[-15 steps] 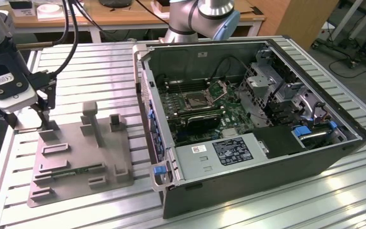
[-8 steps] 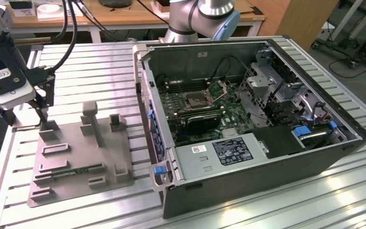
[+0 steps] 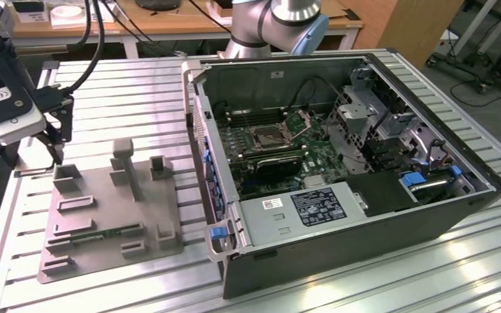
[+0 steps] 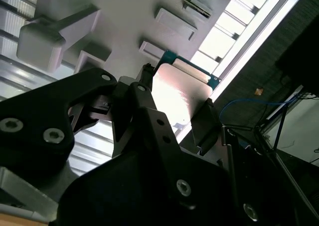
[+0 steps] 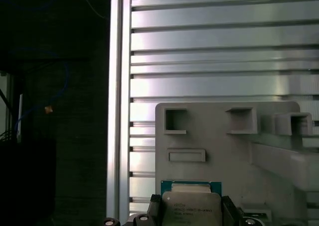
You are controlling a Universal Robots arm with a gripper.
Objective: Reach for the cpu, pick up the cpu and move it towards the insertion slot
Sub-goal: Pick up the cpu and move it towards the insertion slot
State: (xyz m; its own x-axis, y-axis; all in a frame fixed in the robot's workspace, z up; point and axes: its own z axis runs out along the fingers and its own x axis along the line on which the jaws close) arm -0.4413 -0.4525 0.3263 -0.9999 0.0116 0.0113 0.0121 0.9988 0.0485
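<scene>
Gripper (image 3: 52, 149) fingers clamp two opposite edges of the cpu (image 5: 192, 206), seen in the first wrist view, at a corner of the grey fixture plate (image 3: 102, 218). We judge the pick-up step in hand; the chip is clear of the plate. The insertion slot (image 3: 271, 136) lies well apart, inside the open case (image 3: 485, 189). Transfer calls for height over the plate's posts and the case wall.

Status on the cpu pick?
Gripper closed on the cpu at both edges, over the grey fixture plate. Insertion slot in the open case, toward exterior view's right. Case wall stands between.
</scene>
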